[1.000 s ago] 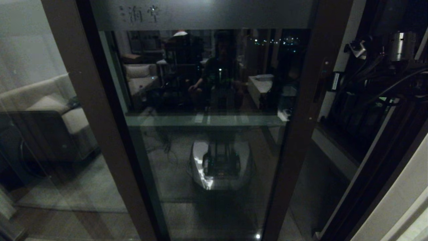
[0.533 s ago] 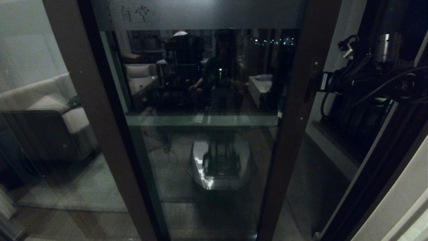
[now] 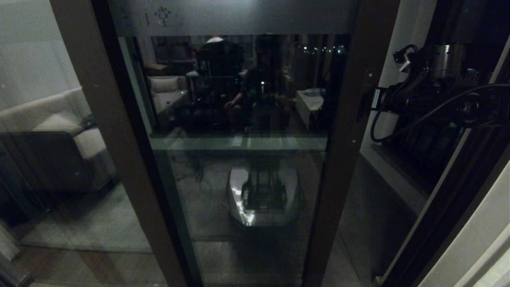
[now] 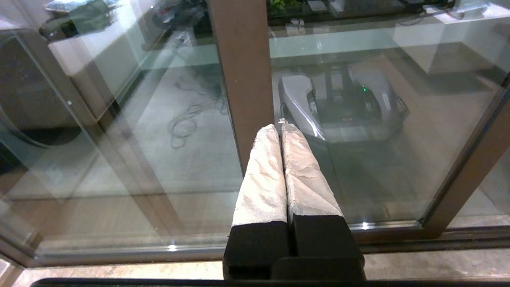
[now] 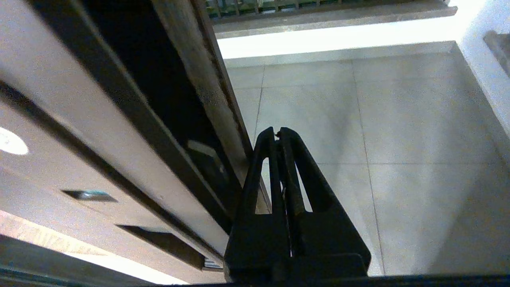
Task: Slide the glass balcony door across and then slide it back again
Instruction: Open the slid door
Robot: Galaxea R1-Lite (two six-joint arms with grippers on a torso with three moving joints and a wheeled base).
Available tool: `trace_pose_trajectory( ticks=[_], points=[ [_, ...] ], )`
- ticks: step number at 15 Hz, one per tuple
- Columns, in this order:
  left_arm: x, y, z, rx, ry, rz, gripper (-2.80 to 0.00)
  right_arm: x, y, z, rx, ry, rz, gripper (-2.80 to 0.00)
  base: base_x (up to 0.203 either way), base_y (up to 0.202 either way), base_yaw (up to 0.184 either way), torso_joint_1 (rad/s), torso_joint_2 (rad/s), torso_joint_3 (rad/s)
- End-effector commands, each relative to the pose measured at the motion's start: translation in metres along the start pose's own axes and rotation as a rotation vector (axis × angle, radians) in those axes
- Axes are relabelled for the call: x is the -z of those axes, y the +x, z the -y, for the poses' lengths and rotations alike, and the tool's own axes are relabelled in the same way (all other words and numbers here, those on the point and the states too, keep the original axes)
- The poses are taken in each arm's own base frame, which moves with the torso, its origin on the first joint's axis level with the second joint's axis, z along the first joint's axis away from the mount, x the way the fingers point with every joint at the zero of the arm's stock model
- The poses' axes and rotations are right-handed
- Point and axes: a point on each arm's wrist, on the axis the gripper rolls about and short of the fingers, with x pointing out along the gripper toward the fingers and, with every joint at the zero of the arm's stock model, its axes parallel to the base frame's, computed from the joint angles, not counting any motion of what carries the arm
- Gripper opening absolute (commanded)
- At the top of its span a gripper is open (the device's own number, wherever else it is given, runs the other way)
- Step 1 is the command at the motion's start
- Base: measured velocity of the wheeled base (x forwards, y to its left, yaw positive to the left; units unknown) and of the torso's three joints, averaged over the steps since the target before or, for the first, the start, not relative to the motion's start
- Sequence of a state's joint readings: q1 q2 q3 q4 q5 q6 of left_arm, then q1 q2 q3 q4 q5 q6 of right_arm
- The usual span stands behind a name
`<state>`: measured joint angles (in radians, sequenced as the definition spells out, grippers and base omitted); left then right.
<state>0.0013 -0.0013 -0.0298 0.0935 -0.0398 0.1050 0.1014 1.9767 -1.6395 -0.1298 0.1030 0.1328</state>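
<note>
The glass balcony door (image 3: 239, 171) fills the middle of the head view, dark brown framed, with a frosted band (image 3: 239, 16) across its top. A slim black handle (image 3: 363, 104) sits on its right stile (image 3: 338, 159). My right gripper (image 5: 277, 131) is shut with nothing held and lies alongside the stile's outer edge (image 5: 207, 79) at handle height. In the head view the right arm (image 3: 438, 95) reaches in from the right and its fingers are hidden past the stile. My left gripper (image 4: 279, 125), with white-wrapped fingers, is shut and hangs low before the door glass (image 4: 378, 159).
A fixed glass panel (image 3: 48, 119) showing a sofa stands at left behind a brown post (image 3: 107, 119). A gap (image 3: 378, 191) opens between the stile and the dark-framed window (image 3: 434, 159) at right. Grey balcony floor tiles (image 5: 358, 119) lie beyond.
The door has slid to the left, widening the gap at its right stile. The right arm moved left with it. The band's characters have slipped toward the left post.
</note>
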Motion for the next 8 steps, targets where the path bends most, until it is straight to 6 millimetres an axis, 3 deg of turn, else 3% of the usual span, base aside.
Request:
trace_pose_trajectory(
  ticks=[1, 8],
  points=[
    [0.0, 0.0, 0.0, 0.0, 0.001, 0.0, -2.8, 0.001, -0.005, -0.008, -0.02, -0.004, -0.008, -2.8, 0.0, 0.0, 0.0, 0.0, 0.0, 0.0],
    [0.0, 0.0, 0.0, 0.0, 0.001, 0.001, -2.8, 0.009, 0.0, -0.03, -0.026, -0.012, -0.004, -2.8, 0.0, 0.0, 0.0, 0.0, 0.0, 0.0]
  ],
)
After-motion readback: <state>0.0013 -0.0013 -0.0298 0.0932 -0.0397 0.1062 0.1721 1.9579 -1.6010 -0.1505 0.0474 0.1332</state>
